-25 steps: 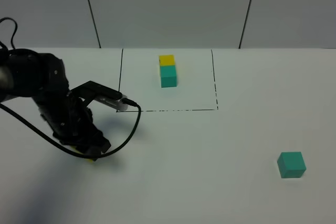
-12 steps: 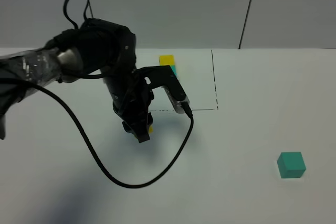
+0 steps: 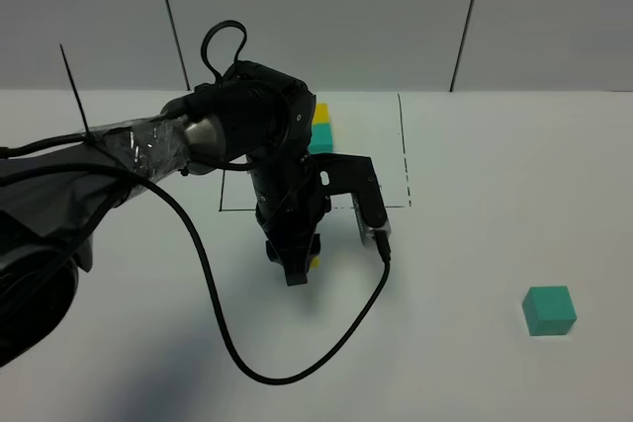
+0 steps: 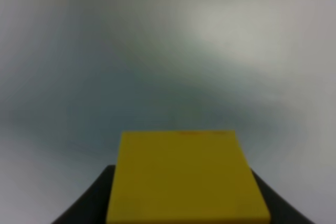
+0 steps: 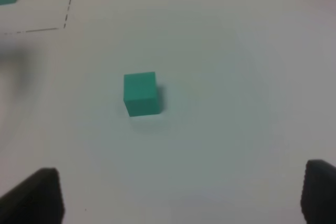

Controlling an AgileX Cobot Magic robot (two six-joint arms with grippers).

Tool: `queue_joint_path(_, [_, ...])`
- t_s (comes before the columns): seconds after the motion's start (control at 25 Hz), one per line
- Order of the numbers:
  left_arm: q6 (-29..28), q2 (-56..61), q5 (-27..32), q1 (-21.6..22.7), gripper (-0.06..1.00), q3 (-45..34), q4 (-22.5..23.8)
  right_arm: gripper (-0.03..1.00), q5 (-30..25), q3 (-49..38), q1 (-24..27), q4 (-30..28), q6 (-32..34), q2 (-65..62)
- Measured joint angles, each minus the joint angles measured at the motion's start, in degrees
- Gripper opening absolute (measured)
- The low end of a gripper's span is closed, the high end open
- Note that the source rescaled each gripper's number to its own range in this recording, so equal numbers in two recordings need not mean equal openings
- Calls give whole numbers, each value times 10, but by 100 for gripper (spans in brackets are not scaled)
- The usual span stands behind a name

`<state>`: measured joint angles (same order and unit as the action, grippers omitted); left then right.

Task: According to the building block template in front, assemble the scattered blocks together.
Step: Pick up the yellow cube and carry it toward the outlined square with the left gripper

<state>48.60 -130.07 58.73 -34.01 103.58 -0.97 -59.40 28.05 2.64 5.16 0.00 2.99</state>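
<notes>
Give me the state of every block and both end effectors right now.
left end effector: shut on the yellow cube
right end effector: open, holding nothing
yellow cube: gripped, not joined to the teal cube
teal cube: loose on the table, untouched
template pair: joined, inside the drawn rectangle, partly hidden

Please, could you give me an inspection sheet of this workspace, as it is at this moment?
Surface: white table with a black drawn frame.
Job's things: template inside the frame, partly hidden by the left arm; yellow cube in the left gripper; teal cube alone, front right.
Clutter: nothing seen.
Grippers: left gripper shut on the yellow cube; right gripper open, empty, above the table.
Cables: black cable loops from the left arm over the table.
Surroundings: grey wall panels behind.
</notes>
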Motion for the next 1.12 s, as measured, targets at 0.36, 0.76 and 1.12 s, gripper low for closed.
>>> queue_joint_path(0.36, [20,-23,-17,-4,0,1,10,82,0,0,0,0,0,0])
queue_joint_path(0.76, [34,-45,-9,-6,0,32,10,82,0,0,0,0,0,0])
queue_joint_path(1.12, [58,-76,43,-9,0,105,-6,82,0,0,0,0,0,0])
